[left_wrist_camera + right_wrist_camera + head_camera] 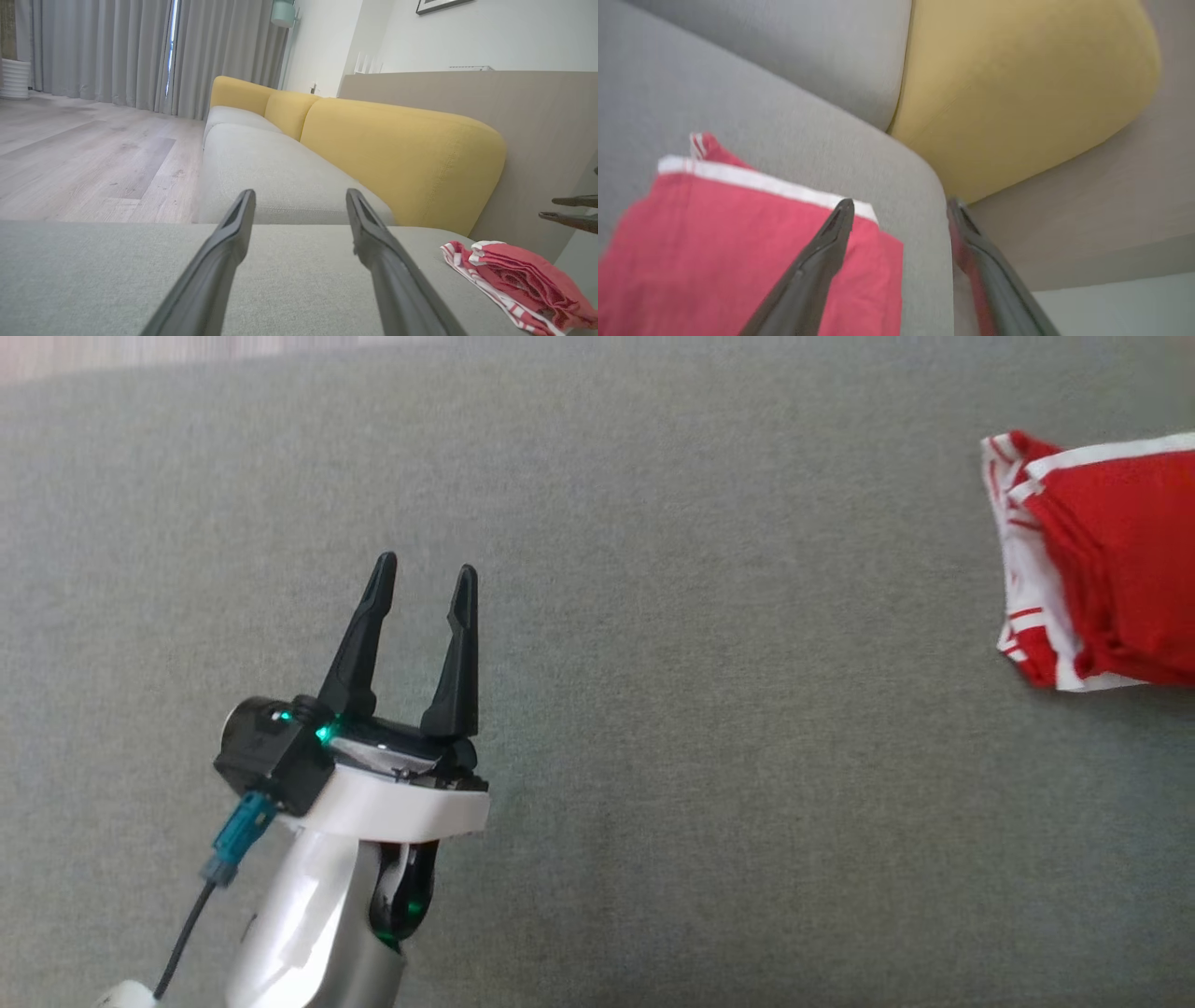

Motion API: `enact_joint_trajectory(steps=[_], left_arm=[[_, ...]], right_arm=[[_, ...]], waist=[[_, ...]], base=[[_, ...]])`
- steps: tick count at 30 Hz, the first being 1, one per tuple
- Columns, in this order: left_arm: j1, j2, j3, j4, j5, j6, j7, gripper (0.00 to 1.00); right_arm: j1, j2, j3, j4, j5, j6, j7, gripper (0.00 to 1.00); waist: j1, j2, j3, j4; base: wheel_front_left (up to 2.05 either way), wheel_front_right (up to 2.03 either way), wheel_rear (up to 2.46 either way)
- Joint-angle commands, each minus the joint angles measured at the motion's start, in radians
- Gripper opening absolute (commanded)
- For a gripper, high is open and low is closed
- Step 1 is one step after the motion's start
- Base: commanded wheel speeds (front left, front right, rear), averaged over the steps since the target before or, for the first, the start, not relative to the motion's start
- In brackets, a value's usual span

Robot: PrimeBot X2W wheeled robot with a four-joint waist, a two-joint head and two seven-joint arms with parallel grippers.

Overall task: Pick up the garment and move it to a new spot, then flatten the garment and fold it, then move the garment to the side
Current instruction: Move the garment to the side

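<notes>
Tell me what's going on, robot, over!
Left gripper open, empty. Right gripper open above garment. Garment folded, at right edge of seat cushion. No obstacle seen.

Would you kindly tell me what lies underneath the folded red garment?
The red garment lies folded on the grey seat cushion, which shows beside it. The patch directly beneath is covered by the fabric, so nothing more can be told.

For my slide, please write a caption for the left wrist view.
Open left tool over a grey sofa seat; a folded red-and-white garment lies on it at right.
</notes>
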Motion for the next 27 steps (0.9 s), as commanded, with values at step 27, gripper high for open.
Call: enact_joint_trajectory(steps=[27], left_arm=[[0.18, 0.006, 0.145, -0.011, -0.075, 0.006, -0.008, 1.0]], right_arm=[[0.579, 0.716, -0.473, -0.553, -0.067, 0.004, -0.388, 1.0]], waist=[[0.0, 0.0, -0.22, 0.0]], base=[[0.0, 0.0, 0.0]])
